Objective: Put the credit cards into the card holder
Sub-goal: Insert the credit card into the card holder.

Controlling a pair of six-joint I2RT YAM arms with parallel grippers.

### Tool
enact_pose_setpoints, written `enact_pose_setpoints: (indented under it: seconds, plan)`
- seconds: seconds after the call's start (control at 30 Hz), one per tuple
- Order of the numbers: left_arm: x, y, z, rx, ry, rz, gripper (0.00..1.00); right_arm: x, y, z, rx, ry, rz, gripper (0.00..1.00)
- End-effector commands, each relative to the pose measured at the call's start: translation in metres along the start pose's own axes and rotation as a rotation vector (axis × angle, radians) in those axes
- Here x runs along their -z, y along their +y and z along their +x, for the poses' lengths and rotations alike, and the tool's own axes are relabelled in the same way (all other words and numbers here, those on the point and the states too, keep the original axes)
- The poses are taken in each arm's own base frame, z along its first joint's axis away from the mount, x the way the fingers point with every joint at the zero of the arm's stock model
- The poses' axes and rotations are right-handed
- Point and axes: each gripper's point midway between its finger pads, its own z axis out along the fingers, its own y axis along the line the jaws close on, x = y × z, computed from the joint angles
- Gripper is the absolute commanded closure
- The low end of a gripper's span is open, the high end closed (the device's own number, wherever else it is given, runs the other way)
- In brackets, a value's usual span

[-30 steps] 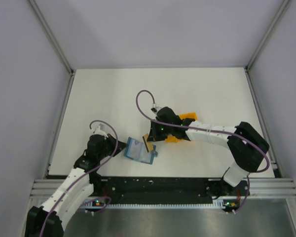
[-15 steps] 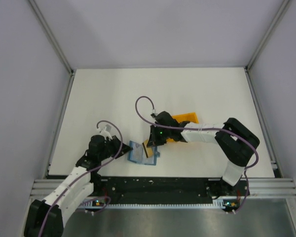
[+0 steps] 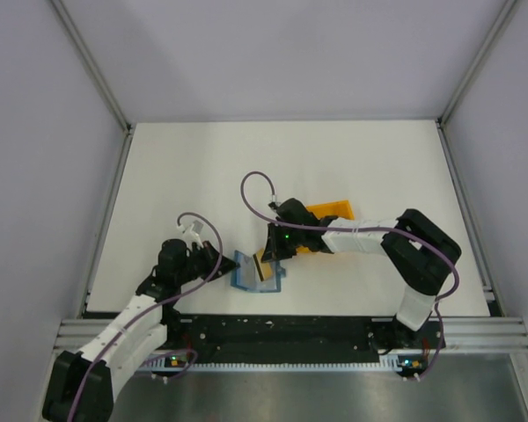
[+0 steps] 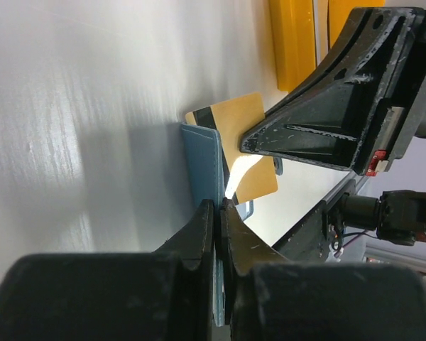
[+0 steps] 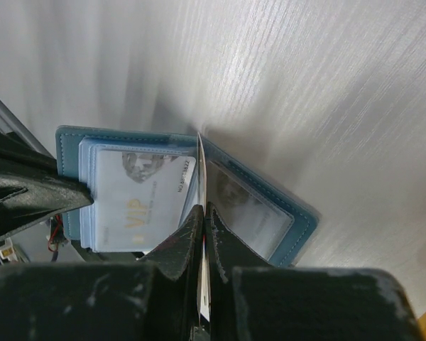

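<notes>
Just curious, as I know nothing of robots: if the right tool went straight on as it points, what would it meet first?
Probably the open card holder, near its middle fold. The card that the right tool grips edge-on would touch first, though depth is unclear.

an orange plastic rack (image 3: 333,209) lies on the white table (image 3: 194,167).
</notes>
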Motion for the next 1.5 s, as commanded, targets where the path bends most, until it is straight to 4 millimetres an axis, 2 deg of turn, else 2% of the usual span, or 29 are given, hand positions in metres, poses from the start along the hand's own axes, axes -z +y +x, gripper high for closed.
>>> enact_pose_setpoints:
  seconds: [0.0, 0.13, 0.2, 0.7, 0.87, 1.17, 1.27, 1.37, 1.47]
  plan:
    - [0.002, -0.031, -0.015, -0.077, -0.031, 0.121, 0.94, -0.005, 0.001, -0.007, 0.017, -0.012, -0.003, 1.0]
    - [0.001, -0.034, -0.013, -0.083, -0.017, 0.143, 0.94, -0.005, 0.002, -0.007, 0.022, -0.013, -0.006, 1.0]
    - [0.0, -0.033, -0.014, -0.088, -0.013, 0.135, 0.99, -0.005, 0.001, -0.006, 0.021, -0.01, -0.003, 1.0]
    - [-0.002, -0.007, -0.013, -0.145, 0.034, -0.054, 1.0, -0.005, 0.002, -0.009, 0.024, -0.016, -0.003, 1.0]
    - [-0.004, -0.015, -0.012, -0.189, 0.05, -0.074, 1.0, -0.005, 0.003, -0.01, 0.028, -0.017, -0.005, 1.0]
    - [-0.008, -0.039, -0.003, -0.252, 0.094, 0.002, 0.96, -0.004, 0.001, -0.01, 0.022, -0.024, 0.007, 1.0]
    - [-0.01, -0.039, 0.001, -0.262, 0.116, 0.001, 0.99, -0.004, 0.0, -0.011, 0.023, -0.029, 0.01, 1.0]
    - [-0.013, -0.038, 0.004, -0.27, 0.139, -0.008, 0.93, -0.004, 0.0, -0.011, 0.024, -0.028, 0.01, 1.0]
    - [-0.013, -0.031, 0.004, -0.271, 0.133, -0.042, 0.93, -0.003, 0.001, -0.011, 0.025, -0.03, 0.01, 1.0]
